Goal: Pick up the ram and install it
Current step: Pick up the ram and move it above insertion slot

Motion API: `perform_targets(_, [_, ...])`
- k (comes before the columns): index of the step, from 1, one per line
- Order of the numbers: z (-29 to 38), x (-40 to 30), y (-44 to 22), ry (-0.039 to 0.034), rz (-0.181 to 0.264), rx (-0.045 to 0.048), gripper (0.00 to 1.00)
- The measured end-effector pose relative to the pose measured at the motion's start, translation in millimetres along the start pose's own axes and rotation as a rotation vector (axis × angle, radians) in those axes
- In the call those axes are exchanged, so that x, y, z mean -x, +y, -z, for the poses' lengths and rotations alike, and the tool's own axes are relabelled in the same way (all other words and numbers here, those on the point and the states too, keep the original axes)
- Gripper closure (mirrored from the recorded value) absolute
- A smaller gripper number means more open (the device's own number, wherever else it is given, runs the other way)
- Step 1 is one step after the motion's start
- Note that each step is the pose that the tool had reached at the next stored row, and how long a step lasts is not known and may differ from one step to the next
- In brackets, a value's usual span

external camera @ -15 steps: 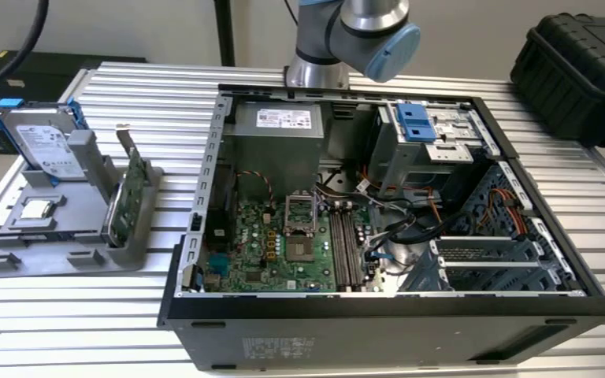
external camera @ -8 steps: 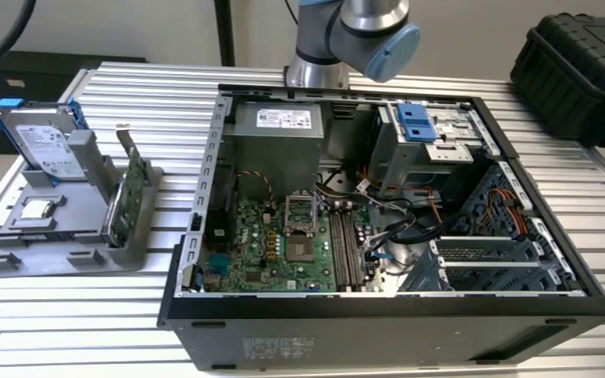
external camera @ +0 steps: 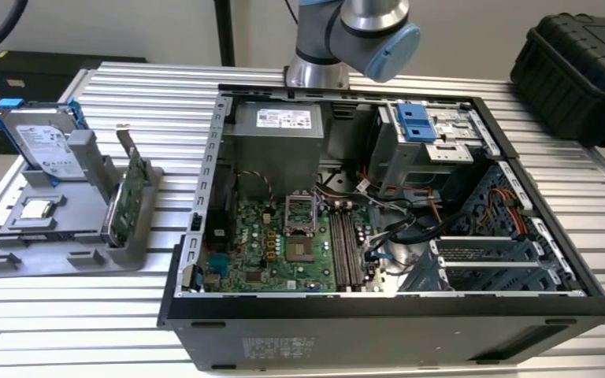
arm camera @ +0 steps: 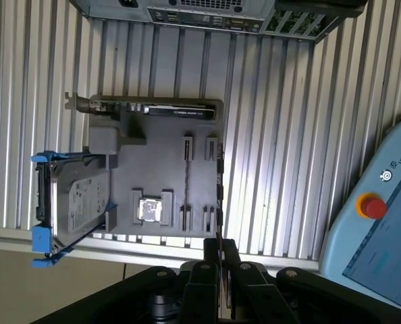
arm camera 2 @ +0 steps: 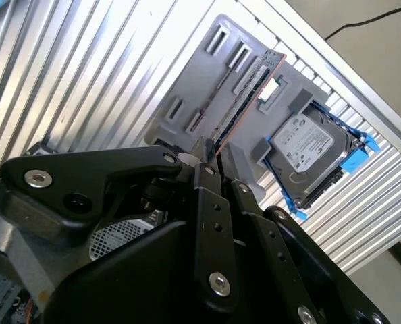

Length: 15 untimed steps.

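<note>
1. the claw (arm camera 2: 217, 154) is clenching the ram (arm camera 2: 248, 88), its two fingers pressing on the stick's flat faces. in both wrist views the thin stick is running out from between the fingertips.
2. pinching the faces is probably leaving the long contact edge free, as a slot would need.
3. the ram is hanging over the grey holder (arm camera: 160, 155) and appears to be apart from it. in the first wrist view it is showing edge-on as a thin line (arm camera: 219, 196) over the holder's slotted end, near a long narrow slot (arm camera: 187, 175) that is looking vacant. that slot is likely the one meant to keep the stick upright for an easy pinch.
4. the holder is sitting on the ribbed tabletop (external camera: 155, 94) at the exterior view's left. it is carrying the hard drive (external camera: 45, 146) with blue rails, propped at a tilt, and the green card (external camera: 132, 201), standing on edge. each part is seemingly being presented so a narrow claw can reach it from above.
5. the computer case (external camera: 387, 331) is lying on its side in the middle of the exterior view with its open face up. that is putting the motherboard (external camera: 271, 252) and its long memory slots (external camera: 347, 244) facing upward, where a straight descent could reach them.
6. those memory slots are appearing unfilled, so the pick-up looks done and the install is not yet made.
</note>
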State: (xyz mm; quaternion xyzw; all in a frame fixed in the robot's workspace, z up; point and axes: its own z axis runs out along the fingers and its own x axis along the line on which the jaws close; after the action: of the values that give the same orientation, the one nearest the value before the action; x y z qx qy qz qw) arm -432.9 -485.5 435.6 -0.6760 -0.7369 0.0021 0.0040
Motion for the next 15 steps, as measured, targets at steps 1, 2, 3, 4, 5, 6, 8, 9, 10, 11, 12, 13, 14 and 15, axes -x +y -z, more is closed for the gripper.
perform_targets(1, [0.0, 0.0, 0.0, 0.0000, 0.000, 0.0000, 1.00])
perform_targets(2, [0.0, 0.0, 0.0, 0.0000, 0.000, 0.0000, 1.00])
perform_targets(3, [0.0, 0.0, 0.0, -0.0001, 0.000, 0.0000, 1.00])
perform_targets(4, [0.0, 0.0, 0.0, -0.0002, 0.000, 0.0000, 1.00])
perform_targets(5, [0.1, 0.0, 0.0, -0.0003, 0.000, -0.0001, 1.00])
perform_targets(6, [0.2, 0.0, 0.6, -0.0004, 0.000, -0.0003, 1.00])
perform_targets(8, [0.2, 0.3, 3.9, -0.0004, 0.000, -0.0002, 1.00])
perform_targets(9, [0.2, 0.6, 6.6, -0.0004, 0.000, -0.0002, 1.00])
perform_targets(10, [0.1, 0.8, 9.5, -0.0003, 0.000, -0.0002, 1.00])
perform_targets(11, [0.1, 1.0, 12.4, -0.0002, 0.000, -0.0002, 1.00])
perform_targets(12, [0.2, 1.3, 15.3, -0.0003, 0.000, -0.0003, 1.00])
perform_targets(13, [0.3, 1.5, 18.0, -0.0003, 0.000, -0.0004, 1.00])
perform_targets(14, [0.3, 1.8, 21.1, -0.0003, 0.000, -0.0004, 1.00])
perform_targets(15, [0.3, 2.0, 24.0, -0.0003, 0.000, -0.0003, 1.00])
